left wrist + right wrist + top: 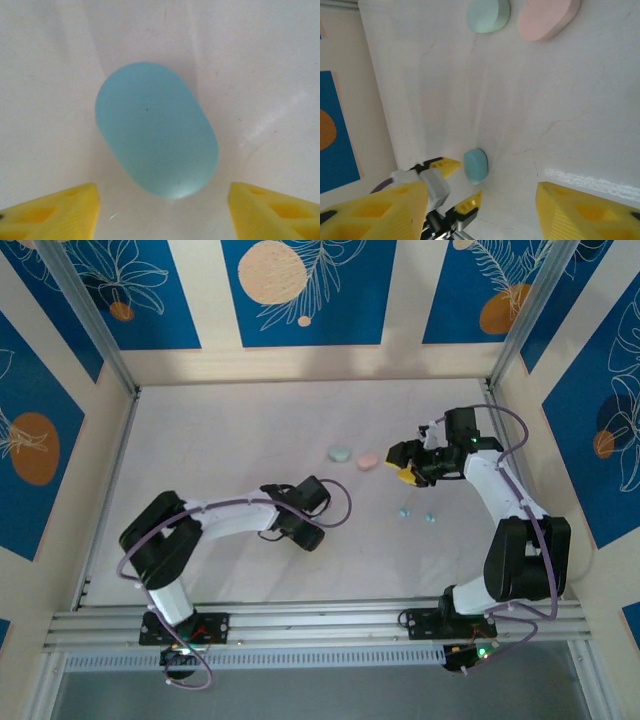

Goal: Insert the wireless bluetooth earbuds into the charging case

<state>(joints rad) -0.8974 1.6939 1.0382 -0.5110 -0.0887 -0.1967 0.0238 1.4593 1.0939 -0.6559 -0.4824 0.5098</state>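
Note:
A light blue pebble-shaped charging case [156, 129] lies flat on the white table. My left gripper [162, 210] is open over its near end, and the yellow fingertips [65, 205] stand clear of it on both sides. In the right wrist view the same case [475, 166] sits just off the left gripper's fingertips [446, 165]. Two tiny light blue earbuds [404, 512] [431, 517] lie loose on the table, below my right gripper [403, 466]. The right gripper [481, 194] is open and holds nothing. My left gripper [303, 527] is near the table's middle.
A mint case [341, 453] and a pink case [368, 460] lie side by side left of the right gripper, also seen as mint case [487, 14] and pink case [547, 17]. Patterned walls enclose the table [220, 450] on three sides.

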